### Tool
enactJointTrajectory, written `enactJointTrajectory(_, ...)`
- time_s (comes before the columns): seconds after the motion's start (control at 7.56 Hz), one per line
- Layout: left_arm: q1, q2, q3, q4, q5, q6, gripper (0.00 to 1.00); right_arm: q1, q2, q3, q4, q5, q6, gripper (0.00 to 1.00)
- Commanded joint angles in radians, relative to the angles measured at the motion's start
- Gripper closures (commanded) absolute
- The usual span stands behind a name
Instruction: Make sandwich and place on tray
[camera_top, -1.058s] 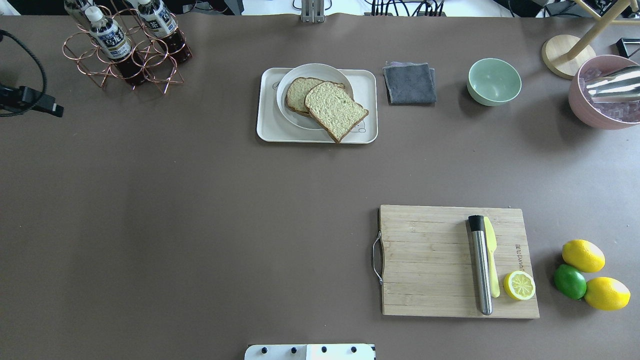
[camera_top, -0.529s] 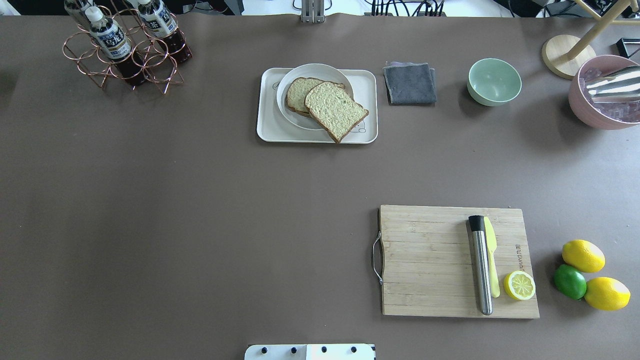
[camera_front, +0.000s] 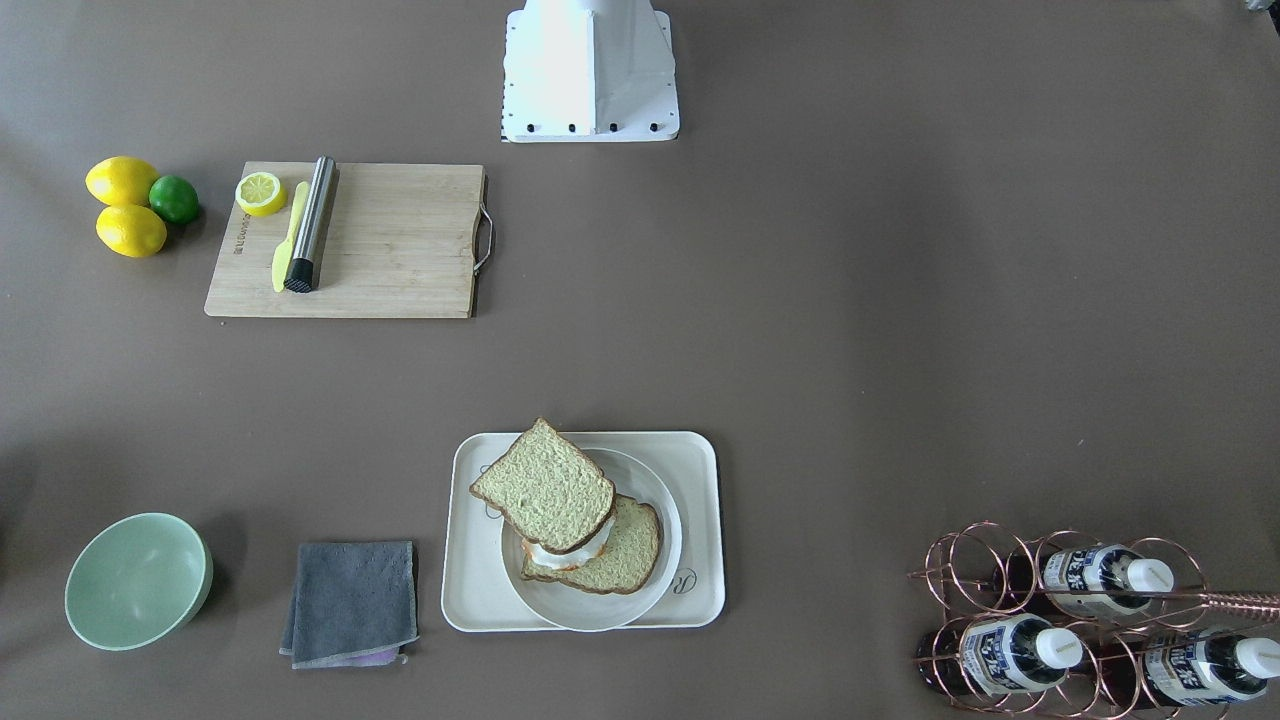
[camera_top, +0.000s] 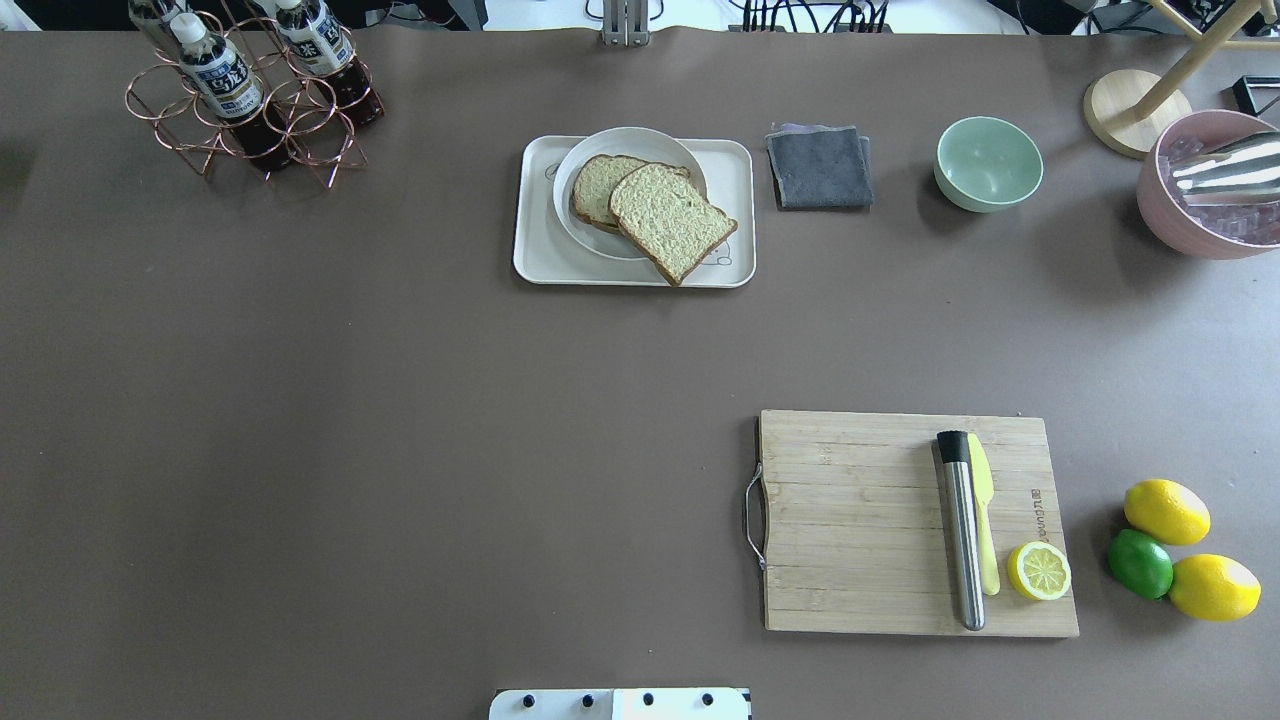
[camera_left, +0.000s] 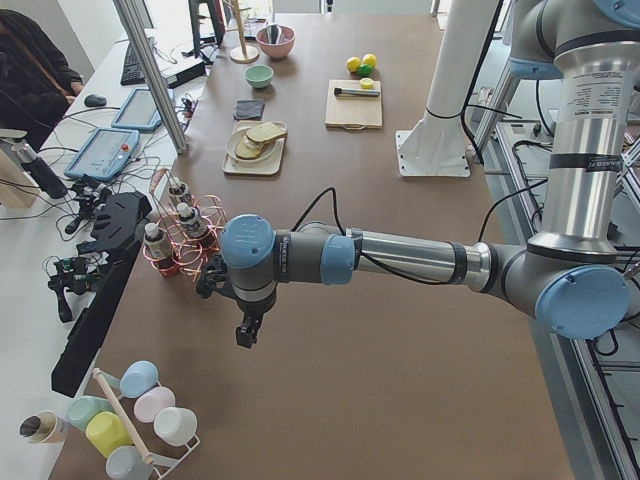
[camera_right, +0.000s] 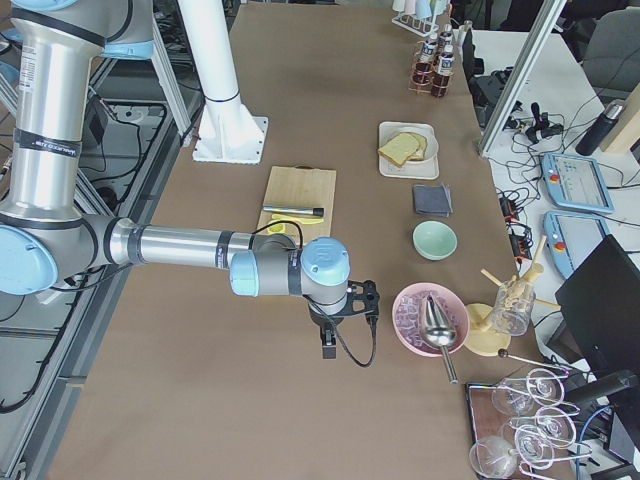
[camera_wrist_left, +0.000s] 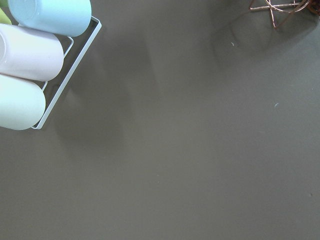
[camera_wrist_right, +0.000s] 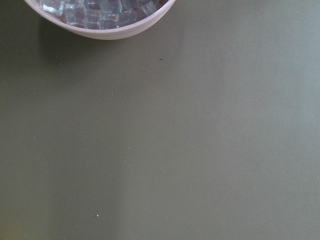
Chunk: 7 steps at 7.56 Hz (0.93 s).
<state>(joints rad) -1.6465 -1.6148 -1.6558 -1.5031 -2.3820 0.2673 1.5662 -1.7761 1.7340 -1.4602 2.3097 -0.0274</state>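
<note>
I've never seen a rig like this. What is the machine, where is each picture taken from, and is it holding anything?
It is a robot with two jointed arms, each ending in a two-finger end effector. Two pictures look down on the table, one from behind the robot, one facing it; two look along it from either end; two come from wrist cameras and show mostly bare tabletop. The sandwich sits on a plate on the tray. Also there: a cutting board, lemons, a cloth, a bowl, bottles. The left end effector and right end effector hang over bare table at opposite ends; nothing shows in them, though open or shut I cannot tell.
</note>
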Motion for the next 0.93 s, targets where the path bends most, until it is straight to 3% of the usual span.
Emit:
enactJointTrajectory(0.0, 0.025, 0.018, -0.012, 0.003, 0.000, -0.037, 0.02, -0.002, 0.004, -0.019, -0.003, 0.000, 0.076, 0.00)
enactJointTrajectory(0.79, 0.028, 0.016, -0.012, 0.000, -0.002, -0.039, 0.02, -0.029, 0.095, -0.010, -0.023, 0.051, 0.165, 0.00)
